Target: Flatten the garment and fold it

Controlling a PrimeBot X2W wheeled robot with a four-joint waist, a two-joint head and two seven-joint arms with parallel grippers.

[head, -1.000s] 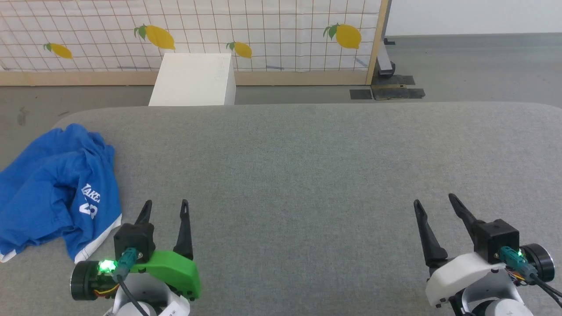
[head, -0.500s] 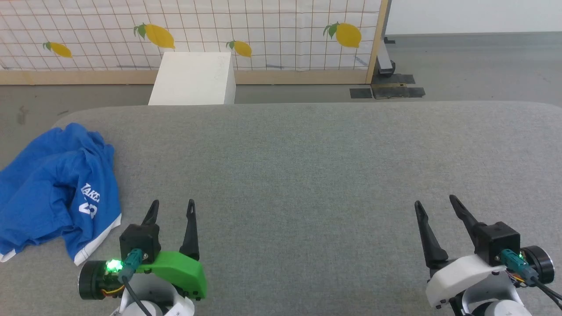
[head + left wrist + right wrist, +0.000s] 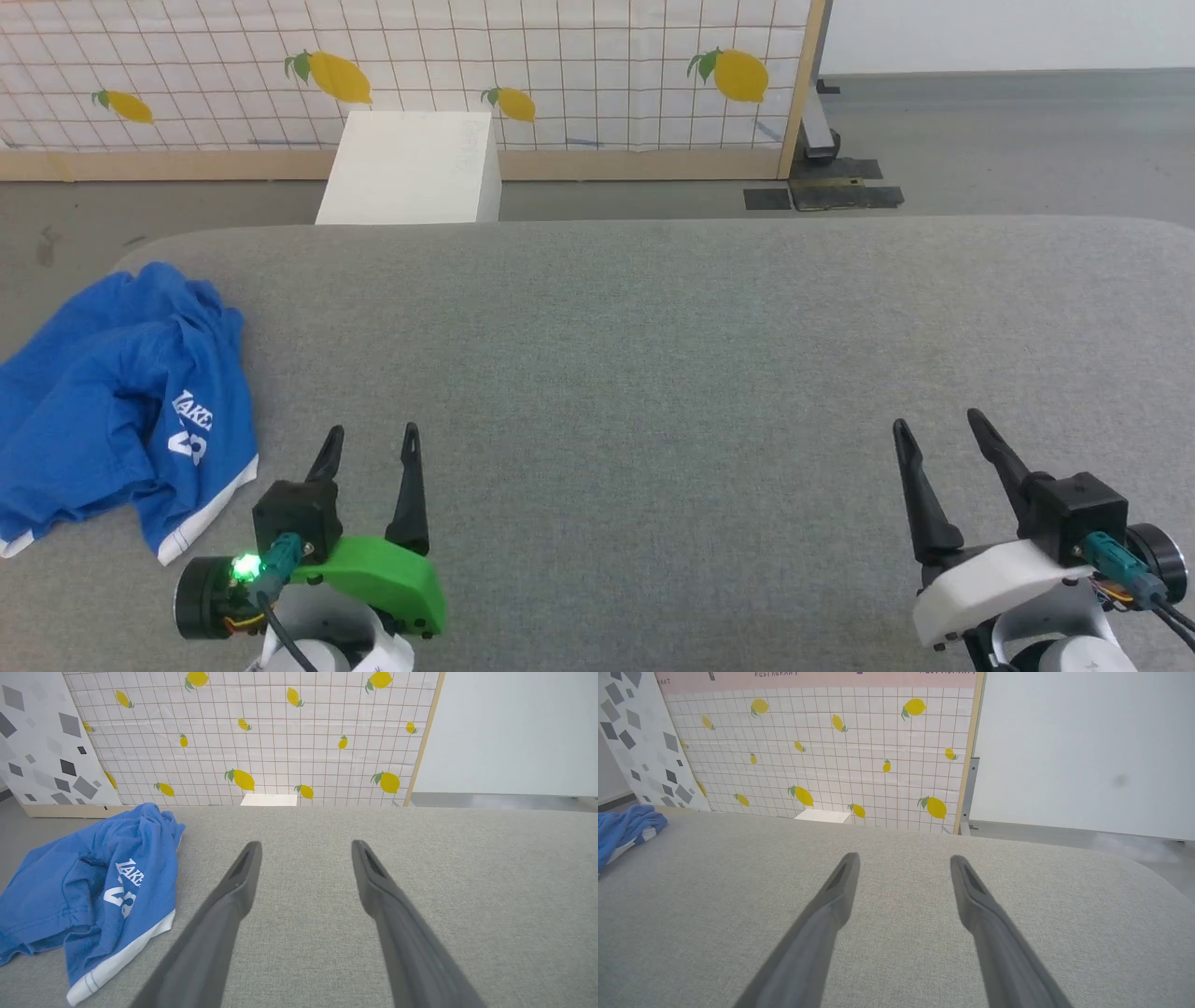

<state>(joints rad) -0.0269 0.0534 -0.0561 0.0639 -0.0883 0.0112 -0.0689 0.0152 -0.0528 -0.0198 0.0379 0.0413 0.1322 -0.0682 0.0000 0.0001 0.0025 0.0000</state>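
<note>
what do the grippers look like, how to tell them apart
The left gripper has two long dark tapering fingers on a black block, a bright green shell, a teal connector, a black cable and a lit green light. The right gripper has the same fingers and block, but a white shell.

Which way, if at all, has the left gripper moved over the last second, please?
Yes. The left gripper has shifted slightly right in the head view, away from the garment, which has not moved against the white box.
</note>
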